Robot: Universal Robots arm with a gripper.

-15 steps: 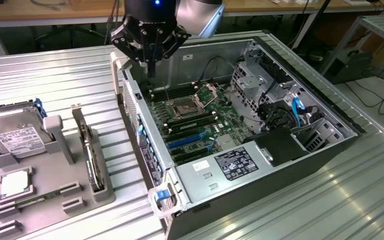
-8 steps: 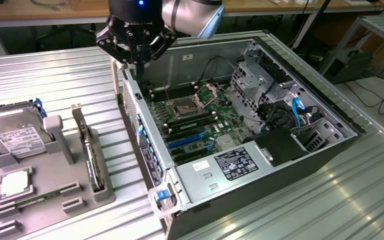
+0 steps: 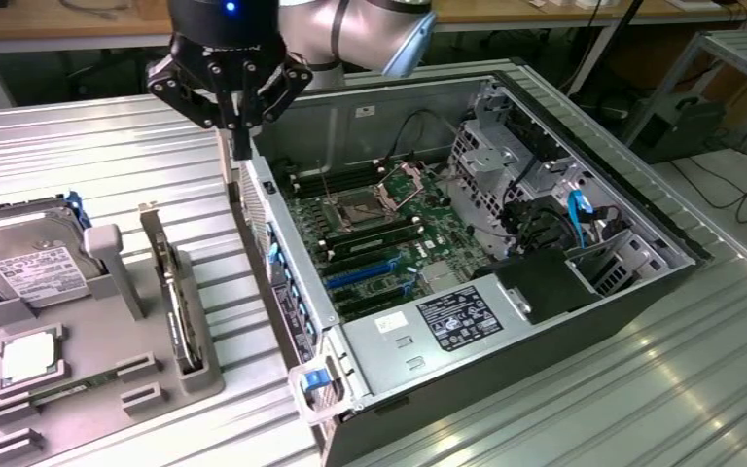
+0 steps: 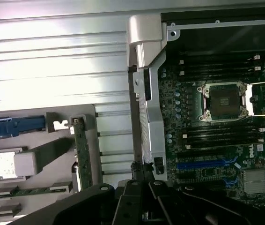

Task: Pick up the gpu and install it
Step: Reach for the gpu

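Hand closed, empty, hovering above the left wall of the open case. The gpu stands on its long edge in a slot of the grey holder, at seven o'clock from the hand in the exterior view, apart from it. Judged light and stiff but thin and fragile on its faces; best taken by the bare top edge at mid-length, clear of the silvery bracket. Ribbed metal worktop, shiny. Room is tight: hard drive at nine o'clock, case wall near at three.
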